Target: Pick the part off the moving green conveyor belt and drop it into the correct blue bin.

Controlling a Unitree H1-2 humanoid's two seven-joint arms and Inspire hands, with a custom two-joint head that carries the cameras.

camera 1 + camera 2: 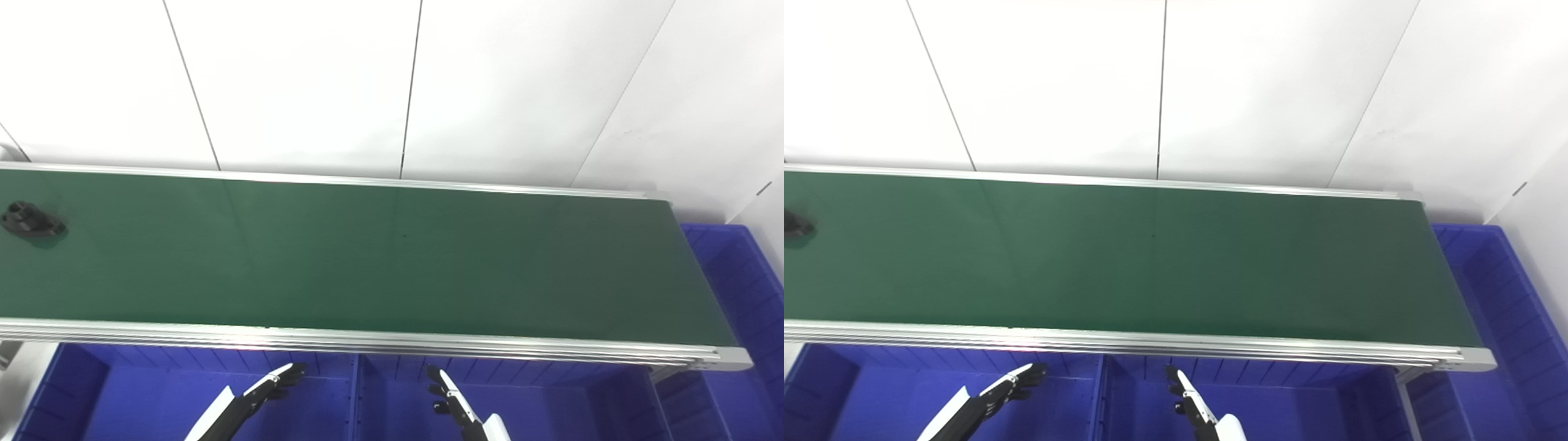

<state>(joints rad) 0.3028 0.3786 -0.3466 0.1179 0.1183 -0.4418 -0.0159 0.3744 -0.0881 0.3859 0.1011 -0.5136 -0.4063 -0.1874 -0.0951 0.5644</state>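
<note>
A small black part (30, 220) lies on the green conveyor belt (380, 257) at its far left; in the right eye view only its edge (795, 225) shows. My left hand (269, 386) is open and empty, held low over the left blue bin (153, 392) in front of the belt. My right hand (450, 395) is open and empty over the right blue bin (551, 398). Both hands are far from the part.
The belt's aluminium front rail (367, 340) runs between my hands and the belt. A divider (354, 392) separates the two front bins. A third blue bin (741, 288) stands past the belt's right end. A white panelled wall rises behind.
</note>
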